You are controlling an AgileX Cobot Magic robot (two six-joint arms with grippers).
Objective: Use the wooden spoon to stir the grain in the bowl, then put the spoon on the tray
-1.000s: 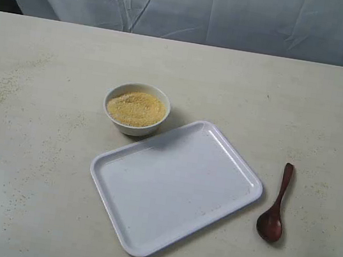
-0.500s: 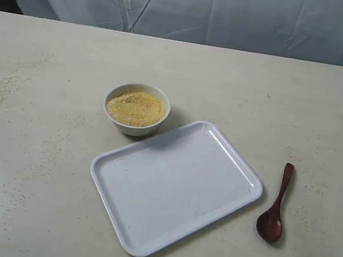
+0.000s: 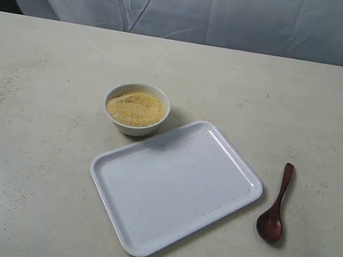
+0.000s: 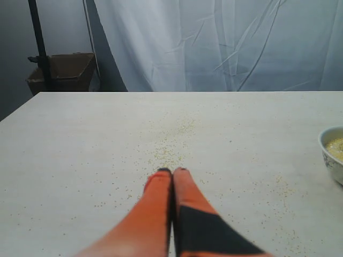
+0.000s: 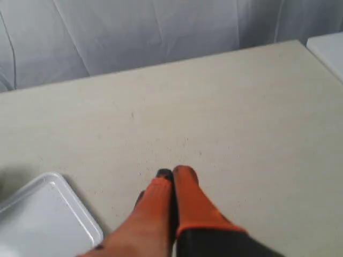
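Note:
The small white bowl [image 3: 135,118] stands left of centre on the table, filled with golden grain [image 3: 136,108]. In front of it to the right lies the large white tray [image 3: 175,187], set at an angle and bare. The dark wooden spoon [image 3: 276,205] lies on the table right of the tray, head toward the front. Neither gripper shows in the exterior view. My left gripper [image 4: 172,171] is shut and holds nothing, with the bowl [image 4: 333,158] off to one side. My right gripper [image 5: 174,173] is also shut and holds nothing, beside a tray corner [image 5: 80,214]. A dark sliver peeks from beside its finger; what it is, I cannot tell.
Loose grains [image 4: 171,142] are scattered on the beige table [image 3: 39,147], mostly on its left part. A white curtain [image 3: 208,11] hangs behind it. A brown box [image 4: 61,72] on a dark stand sits beyond the far left corner. A white edge [image 5: 327,53] shows past the table's right side.

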